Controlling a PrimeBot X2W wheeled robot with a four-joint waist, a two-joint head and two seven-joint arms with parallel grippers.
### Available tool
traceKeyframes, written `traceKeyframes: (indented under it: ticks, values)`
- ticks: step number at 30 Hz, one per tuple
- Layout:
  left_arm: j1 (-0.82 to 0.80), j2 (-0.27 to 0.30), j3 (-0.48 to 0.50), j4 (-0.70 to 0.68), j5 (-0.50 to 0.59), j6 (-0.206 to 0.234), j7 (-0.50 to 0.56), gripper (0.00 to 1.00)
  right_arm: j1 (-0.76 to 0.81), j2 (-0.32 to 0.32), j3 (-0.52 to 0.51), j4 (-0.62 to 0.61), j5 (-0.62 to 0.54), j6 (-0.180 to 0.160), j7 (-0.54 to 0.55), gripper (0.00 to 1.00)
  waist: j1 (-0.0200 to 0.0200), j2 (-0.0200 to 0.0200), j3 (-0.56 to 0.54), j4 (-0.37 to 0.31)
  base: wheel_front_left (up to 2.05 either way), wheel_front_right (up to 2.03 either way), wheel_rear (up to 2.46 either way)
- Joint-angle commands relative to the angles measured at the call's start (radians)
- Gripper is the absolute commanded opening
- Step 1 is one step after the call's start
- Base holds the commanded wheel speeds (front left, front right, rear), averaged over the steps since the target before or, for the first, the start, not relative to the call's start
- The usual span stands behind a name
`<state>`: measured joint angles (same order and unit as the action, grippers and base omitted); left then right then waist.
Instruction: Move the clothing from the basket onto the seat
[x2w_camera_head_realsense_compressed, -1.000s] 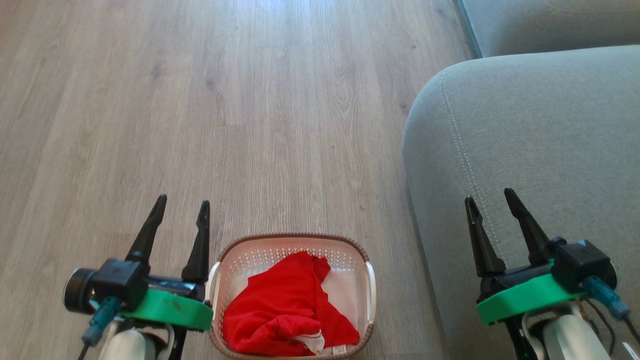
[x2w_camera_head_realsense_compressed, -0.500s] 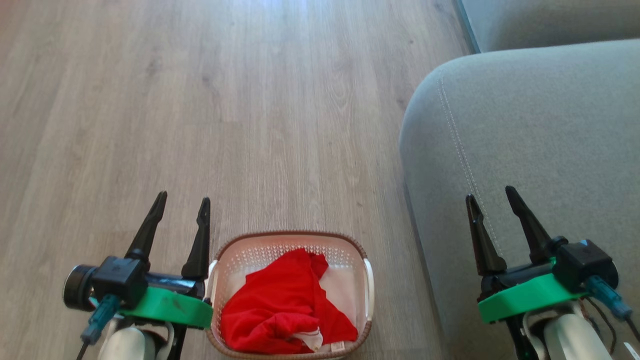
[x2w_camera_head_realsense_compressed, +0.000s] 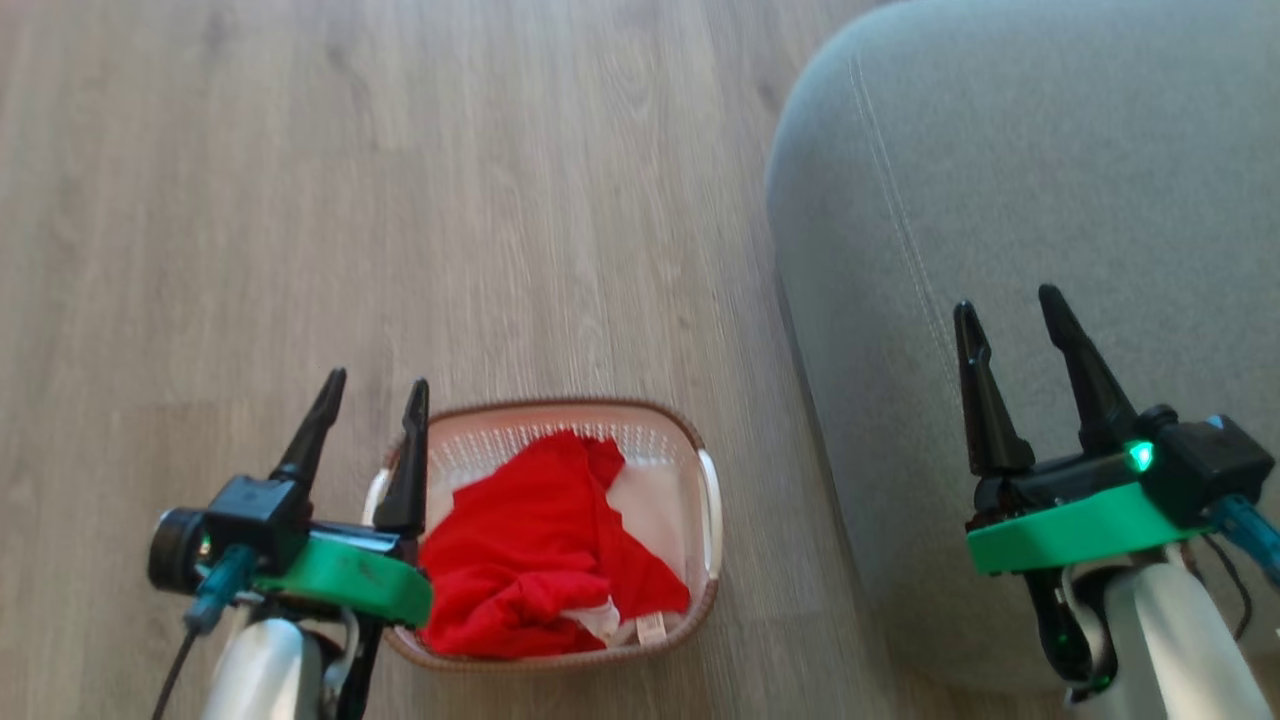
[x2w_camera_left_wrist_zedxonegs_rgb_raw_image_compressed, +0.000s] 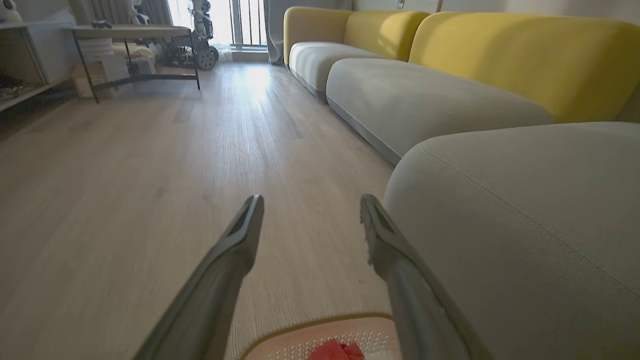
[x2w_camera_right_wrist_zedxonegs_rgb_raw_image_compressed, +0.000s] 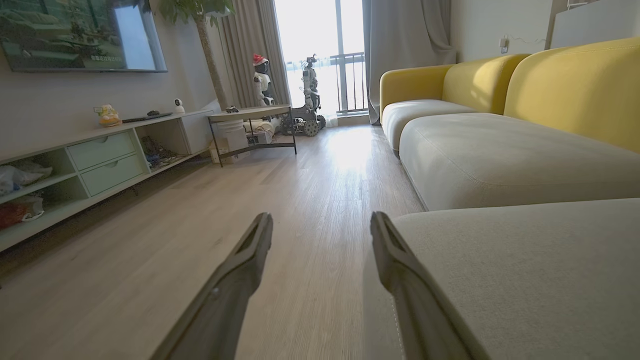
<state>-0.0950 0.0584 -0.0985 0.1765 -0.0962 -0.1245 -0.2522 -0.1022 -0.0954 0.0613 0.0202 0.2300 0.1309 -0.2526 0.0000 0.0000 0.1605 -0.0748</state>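
- Far left, head view: pale wood-plank floor (x2w_camera_head_realsense_compressed: 250, 200), boards running away from the robot.
- left gripper (x2w_camera_head_realsense_compressed: 379, 378) sits low left. Its two dark fingers are spread with nothing between them, and a green collar sits behind them.
- Its inner finger overlaps the basket's left rim in this view. Whether they touch cannot be told.
- basket (x2w_camera_head_realsense_compressed: 560, 405) stands on the floor at bottom centre, just beside the left gripper. It has cream perforated walls, a brown braided rim and a white handle on its right side.
- clothing (x2w_camera_head_realsense_compressed: 530, 540) lies inside the basket as a crumpled red heap, bunched toward the left and near side. A bit of white trim and a small label show at the near edge.
- A pale patch shows at the basket's right rear. It may be cloth or the basket floor; cannot tell.
- Left wrist view: fingers apart over the floor, with the basket rim and a scrap of red at the bottom edge between them.
- A strip of floor separates the basket from the seat; they do not touch.
- seat (x2w_camera_head_realsense_compressed: 1050, 150) is on the right: a big grey cushion with a rounded corner and a double seam running down it.
- right gripper (x2w_camera_head_realsense_compressed: 1006, 298) is over the seat's near-left part. Its fingers are splayed and grip nothing, and a green light is lit on its body.
- Right wrist view: the left finger is over the floor and the right finger over the seat edge. More grey cushions with yellow backrests (x2w_camera_right_wrist_zedxonegs_rgb_raw_image_compressed: 575, 85) lie beyond.
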Motion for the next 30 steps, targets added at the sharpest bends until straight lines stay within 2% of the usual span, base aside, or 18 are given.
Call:
traceKeyframes:
  ticks: [1,14,21,30]
  values:
    - [-0.055,0.024,0.010,0.015,-0.012,-0.006,-0.010,1.00,-0.045,0.002,0.014,-0.043,0.005,0.000,-0.009,1.00,0.0000,0.0000,0.053,-0.022,0.00,0.00,0.00]
    - [-0.258,0.082,-0.145,0.347,-0.114,-0.006,0.056,1.00,-0.145,0.019,0.008,-0.095,0.010,0.000,-0.009,1.00,0.0000,0.0000,0.252,-0.077,0.00,0.00,0.00]
    - [-0.365,0.093,-0.233,0.549,-0.216,-0.006,0.202,1.00,-0.191,0.030,0.012,-0.123,0.018,0.000,-0.009,1.00,0.0000,0.0000,0.333,-0.107,0.00,0.00,0.00]
    - [-0.488,0.107,-0.304,0.756,-0.302,-0.006,0.327,1.00,-0.243,0.038,0.017,-0.196,0.011,0.000,-0.009,1.00,0.0000,0.0000,0.440,-0.129,0.00,0.00,0.00]
